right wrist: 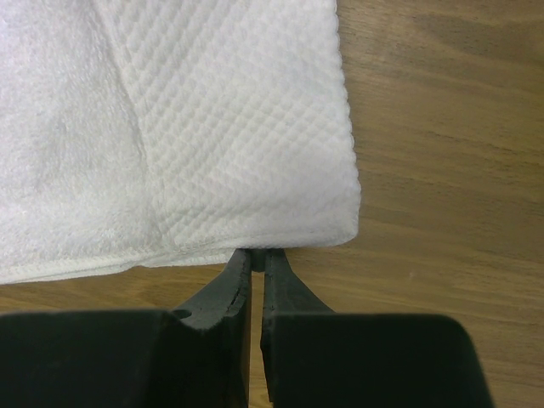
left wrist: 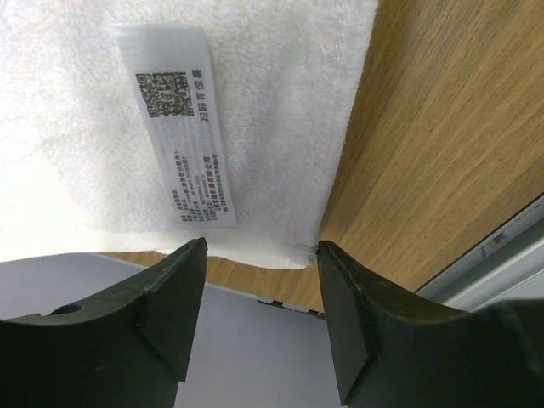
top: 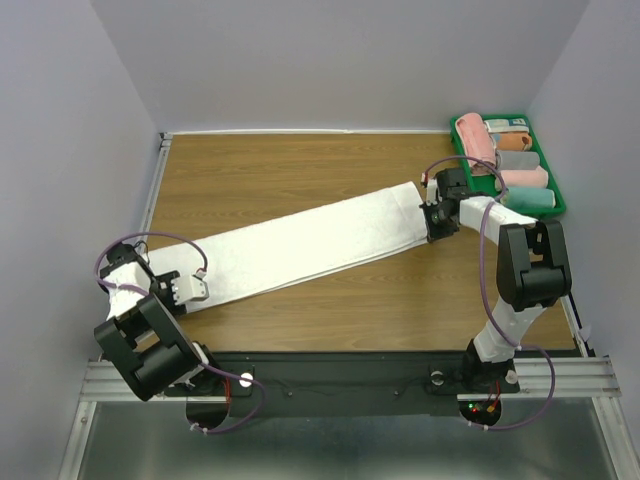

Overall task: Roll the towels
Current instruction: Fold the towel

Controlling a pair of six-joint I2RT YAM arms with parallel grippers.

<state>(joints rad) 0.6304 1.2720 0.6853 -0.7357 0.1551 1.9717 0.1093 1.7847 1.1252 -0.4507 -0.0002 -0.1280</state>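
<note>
From above, we see the white towel lying long and flat, diagonally on the table, between the left gripper and the right gripper. Rolled towels fill a green tray. In the left wrist view, the jaws stand apart at the corner that has the label. In the right wrist view, the jaws are together at the hem; we cannot tell if they pinch cloth.

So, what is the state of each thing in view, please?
white towel: folded into a long strip, flat on the table, not rolled.
label: flat, face up near the towel's corner.
left end effector: open, empty, at the towel's label end.
right end effector: shut, tips at the towel's other end; grip unclear.
rolled towels: rolled, packed in the green tray.
</note>
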